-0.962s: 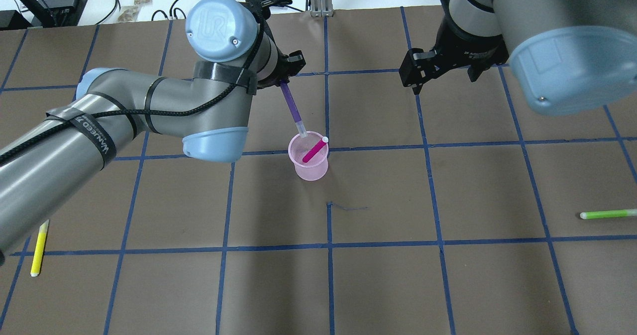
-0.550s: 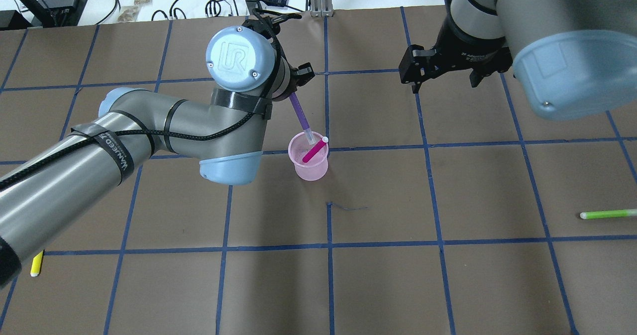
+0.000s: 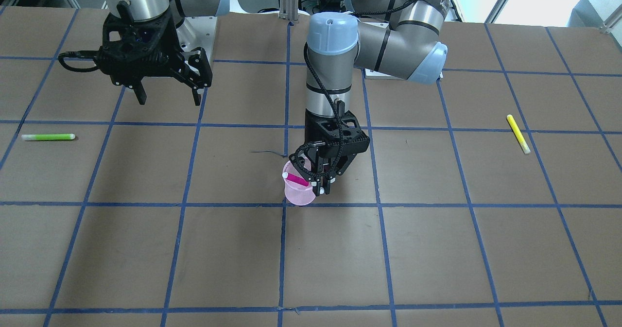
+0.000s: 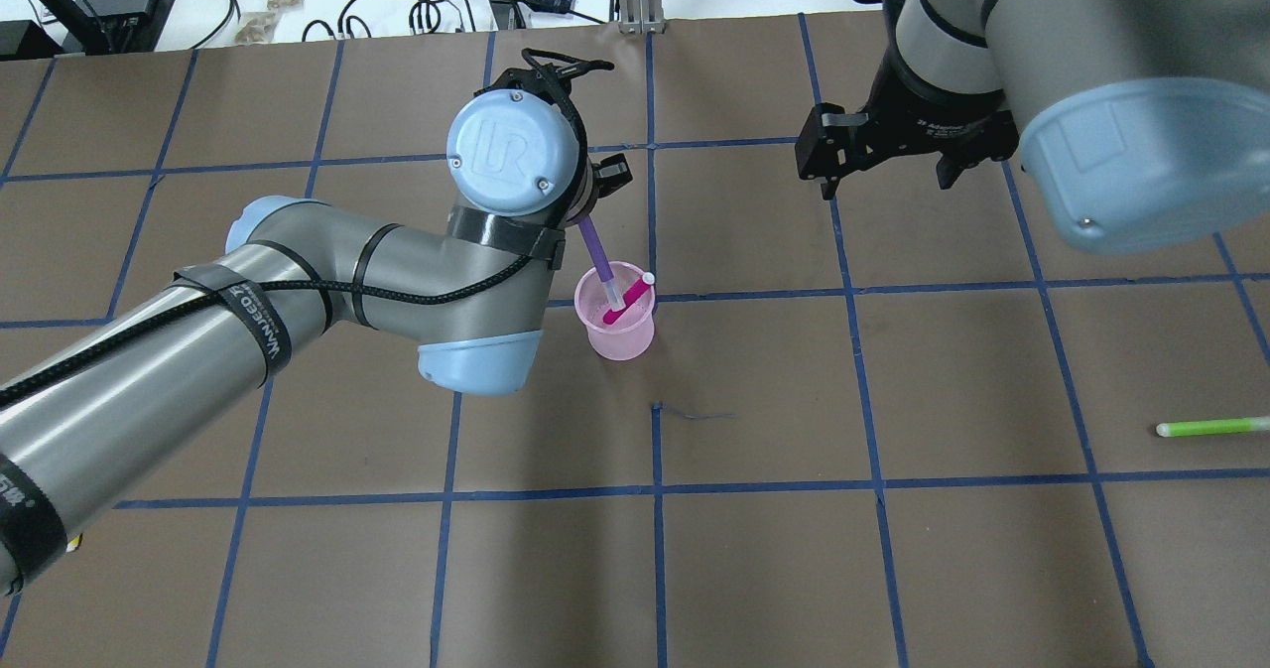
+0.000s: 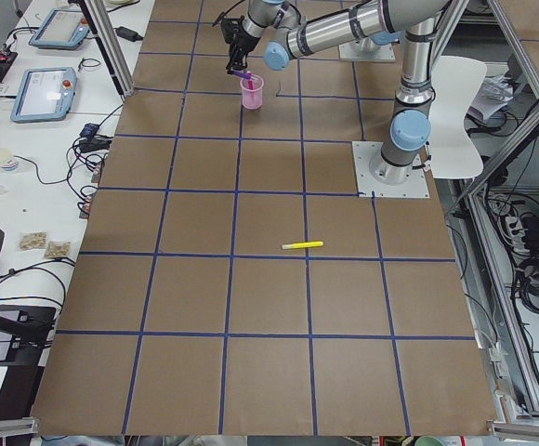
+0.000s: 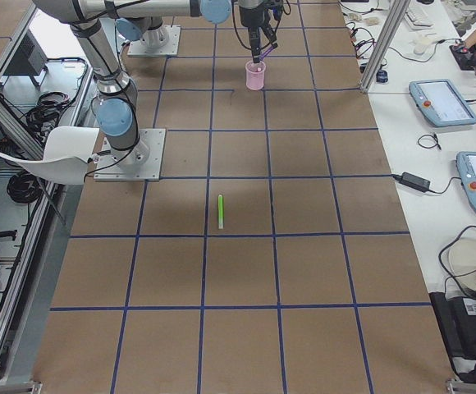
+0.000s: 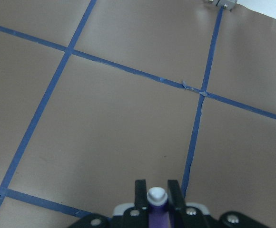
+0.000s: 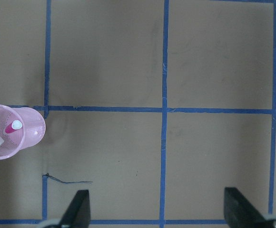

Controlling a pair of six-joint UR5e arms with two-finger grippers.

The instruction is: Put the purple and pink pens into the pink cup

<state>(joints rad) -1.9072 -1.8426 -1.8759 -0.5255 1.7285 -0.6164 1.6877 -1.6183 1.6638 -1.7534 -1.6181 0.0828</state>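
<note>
With the left gripper [image 3: 322,188] clamped on the purple pen [image 4: 597,249], its pale tip just inside the rim of the pink cup [image 4: 623,336] standing midway between the two ends of the table [image 4: 893,559], I reckoned it should lower straight, clear of the leaning pink pen [image 4: 626,303], before releasing

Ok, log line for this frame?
left gripper: shut on purple pen, tip inside pink cup | pink pen: in cup | right gripper: open
</note>
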